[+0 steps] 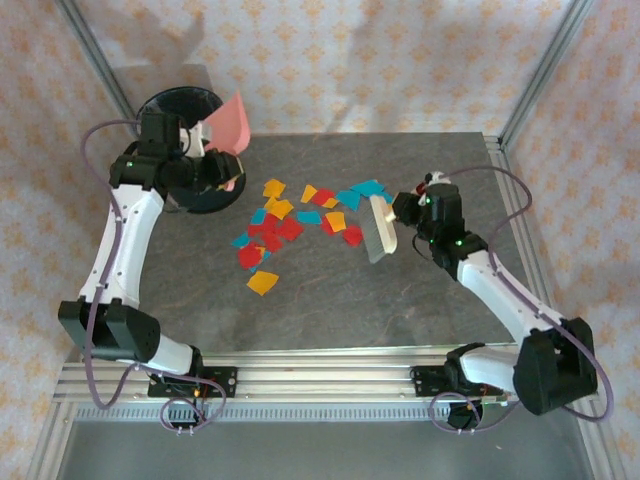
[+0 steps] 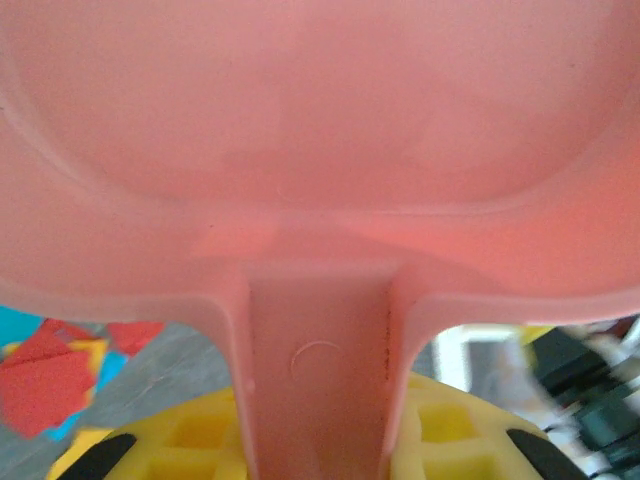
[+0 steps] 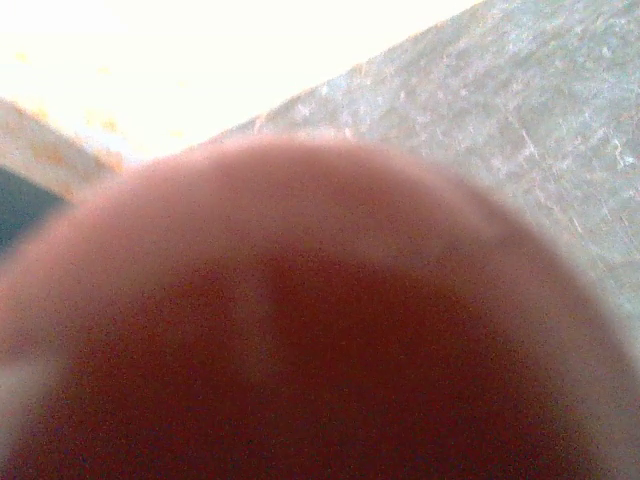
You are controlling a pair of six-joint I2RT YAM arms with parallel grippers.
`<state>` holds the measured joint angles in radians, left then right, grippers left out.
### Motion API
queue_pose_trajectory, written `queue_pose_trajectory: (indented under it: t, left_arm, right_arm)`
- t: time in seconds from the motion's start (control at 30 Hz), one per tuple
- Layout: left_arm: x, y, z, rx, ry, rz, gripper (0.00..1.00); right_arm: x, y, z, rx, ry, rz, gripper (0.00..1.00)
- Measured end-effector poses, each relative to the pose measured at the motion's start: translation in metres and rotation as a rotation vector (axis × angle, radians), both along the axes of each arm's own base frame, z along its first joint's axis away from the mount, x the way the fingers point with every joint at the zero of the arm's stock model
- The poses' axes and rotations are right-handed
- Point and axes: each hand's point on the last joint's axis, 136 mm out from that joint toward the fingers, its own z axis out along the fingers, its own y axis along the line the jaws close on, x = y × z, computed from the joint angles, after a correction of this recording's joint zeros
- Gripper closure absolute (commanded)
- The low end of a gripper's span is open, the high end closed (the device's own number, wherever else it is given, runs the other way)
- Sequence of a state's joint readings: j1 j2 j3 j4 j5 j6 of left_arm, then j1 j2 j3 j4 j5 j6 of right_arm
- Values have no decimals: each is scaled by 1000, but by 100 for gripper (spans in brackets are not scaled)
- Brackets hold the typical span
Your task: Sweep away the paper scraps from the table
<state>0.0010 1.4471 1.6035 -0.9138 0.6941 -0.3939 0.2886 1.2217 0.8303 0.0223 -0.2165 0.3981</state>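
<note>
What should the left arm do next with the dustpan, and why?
Probably lower the dustpan to the table at the left edge of the paper scraps. The left gripper holds it by the handle, tilted up beside the black bin, while many scraps lie on the table and the brush in the right gripper sits at their right side.

A robotics lab test cell — aluminium rails (image 1: 330, 382) frame a table (image 1: 200, 300) walled by wallpaper-print backdrop (image 1: 380, 60).

Table (image 1: 420, 310): I saw a dark grey stone-patterned top with silver rails (image 1: 330, 380) along the near edge.
Scraps (image 1: 290, 228): red, orange and teal pieces lay clustered mid-table, some overlapping.
Stray: one orange scrap (image 1: 263, 282) lay just nearer.
</note>
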Motion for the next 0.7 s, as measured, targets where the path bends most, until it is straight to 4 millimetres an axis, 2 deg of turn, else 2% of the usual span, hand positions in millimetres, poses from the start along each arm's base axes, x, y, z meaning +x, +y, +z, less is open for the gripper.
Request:
queue_pose_trajectory:
  t: [0.2,0.33,0.47,0.7]
  left_arm:
    - [-53,11,-21,183,18,-7,100]
    - [-74,18,-32,257,36,-3,100]
    - [-87,18,-43,303,55,-21,100]
    - [-97,19,-58,319,90,-28,100]
  right_arm:
    - [57,-9,13,120,-22,-63,100]
    - [90,-10,9,184,-14,-95,100]
    - [115,-9,-4,236,3,-129,100]
    - [144,-12,-42,303,45,-222,100]
